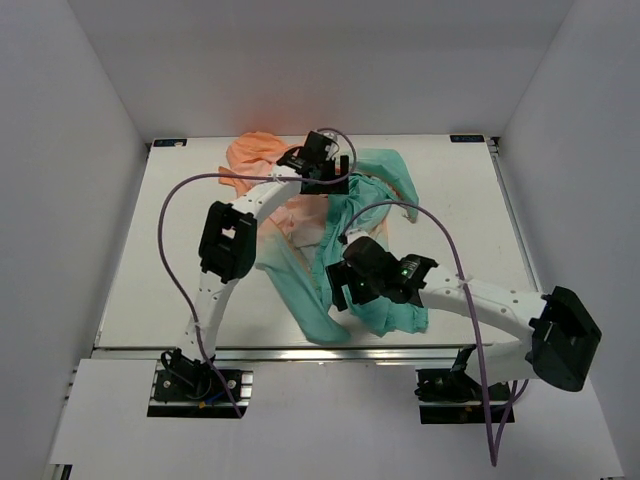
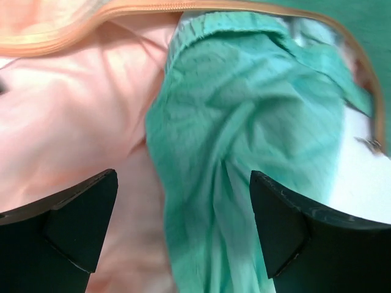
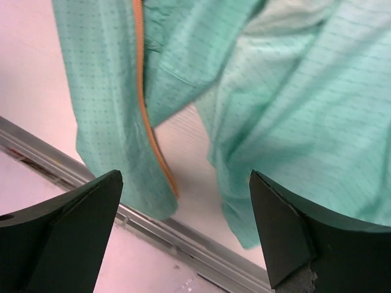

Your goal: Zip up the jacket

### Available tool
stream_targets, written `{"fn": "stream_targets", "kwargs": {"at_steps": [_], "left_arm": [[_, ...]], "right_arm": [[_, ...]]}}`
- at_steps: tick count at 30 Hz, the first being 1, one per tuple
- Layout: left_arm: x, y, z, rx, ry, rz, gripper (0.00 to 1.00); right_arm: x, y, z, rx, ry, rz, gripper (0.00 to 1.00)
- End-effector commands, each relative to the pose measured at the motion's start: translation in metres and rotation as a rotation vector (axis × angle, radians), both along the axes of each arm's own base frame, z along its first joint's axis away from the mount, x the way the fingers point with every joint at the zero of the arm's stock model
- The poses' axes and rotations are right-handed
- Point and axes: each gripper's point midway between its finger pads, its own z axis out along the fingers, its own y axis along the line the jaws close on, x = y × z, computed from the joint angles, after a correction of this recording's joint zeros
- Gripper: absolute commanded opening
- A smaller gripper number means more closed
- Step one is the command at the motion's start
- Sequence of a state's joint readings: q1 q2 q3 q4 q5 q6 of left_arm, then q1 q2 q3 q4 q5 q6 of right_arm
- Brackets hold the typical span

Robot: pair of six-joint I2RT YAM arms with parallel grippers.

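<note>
Right gripper [image 3: 184,178] spread over jacket [image 3: 293,110] hem by table [image 3: 189,152] near edge | left gripper [image 2: 183,178] spread over jacket middle

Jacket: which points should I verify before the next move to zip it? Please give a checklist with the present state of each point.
1. Left fingers open and empty: ok.
2. Right fingers open and empty: ok.
3. Jacket spread flat with front edges aligned: not ok; it lies crumpled and twisted.
4. Orange zipper tape in view below the right fingers: ok.
5. Zipper slider found: cannot tell.
</note>
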State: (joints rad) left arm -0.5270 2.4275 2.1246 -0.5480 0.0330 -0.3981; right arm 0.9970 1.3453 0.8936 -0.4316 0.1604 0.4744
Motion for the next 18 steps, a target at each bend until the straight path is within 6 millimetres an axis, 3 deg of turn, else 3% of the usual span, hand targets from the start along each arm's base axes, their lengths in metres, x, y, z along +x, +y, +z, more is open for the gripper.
{"fn": "stream_targets", "kwargs": {"at_steps": [1,2,4,5,7,8,9,11,12,13,15,16,17,18], "left_arm": [[-0.019,0.018,0.108,-0.018,-0.109,-0.008,0.98],[-0.031,0.028,0.124,-0.015,-0.116,0.005,0.98],[-0.050,0.045,0.127,0.003,-0.084,0.060,0.98],[-0.074,0.062,0.126,0.019,-0.062,0.086,0.98],[-0.101,0.076,0.116,0.001,-0.019,0.131,0.98],[-0.117,0.083,0.107,-0.009,0.004,0.145,0.98],[-0.148,0.097,0.085,-0.025,0.048,0.172,0.98],[-0.179,0.108,0.060,-0.039,0.109,0.183,0.98],[-0.204,0.117,0.029,-0.034,0.174,0.198,0.98],[-0.211,0.120,0.029,-0.053,0.161,0.198,0.98],[-0.223,0.119,0.017,-0.088,0.186,0.189,0.98],[-0.229,0.122,0.006,-0.076,0.207,0.190,0.98],[-0.230,0.121,0.003,-0.075,0.214,0.192,0.98],[-0.228,0.122,0.000,-0.066,0.217,0.195,0.96]], "right_arm": [[-0.003,-0.025,0.003,-0.072,-0.014,-0.042,0.89],[-0.008,-0.032,-0.003,-0.086,0.003,-0.043,0.89],[-0.015,-0.041,-0.013,-0.105,0.030,-0.062,0.89],[-0.021,-0.050,-0.023,-0.129,0.047,-0.071,0.89],[-0.026,-0.059,-0.033,-0.148,0.066,-0.100,0.89],[-0.029,-0.062,-0.038,-0.159,0.077,-0.104,0.89],[-0.033,-0.070,-0.047,-0.182,0.092,-0.115,0.89],[-0.032,-0.075,-0.055,-0.203,0.095,-0.143,0.89],[-0.032,-0.077,-0.058,-0.213,0.099,-0.149,0.89],[-0.029,-0.082,-0.062,-0.229,0.086,-0.171,0.87],[-0.021,-0.089,-0.068,-0.261,0.064,-0.210,0.74],[-0.016,-0.094,-0.068,-0.275,0.059,-0.248,0.45],[-0.016,-0.100,-0.069,-0.298,0.066,-0.270,0.29],[-0.012,-0.104,-0.067,-0.305,0.057,-0.291,0.20]]}}
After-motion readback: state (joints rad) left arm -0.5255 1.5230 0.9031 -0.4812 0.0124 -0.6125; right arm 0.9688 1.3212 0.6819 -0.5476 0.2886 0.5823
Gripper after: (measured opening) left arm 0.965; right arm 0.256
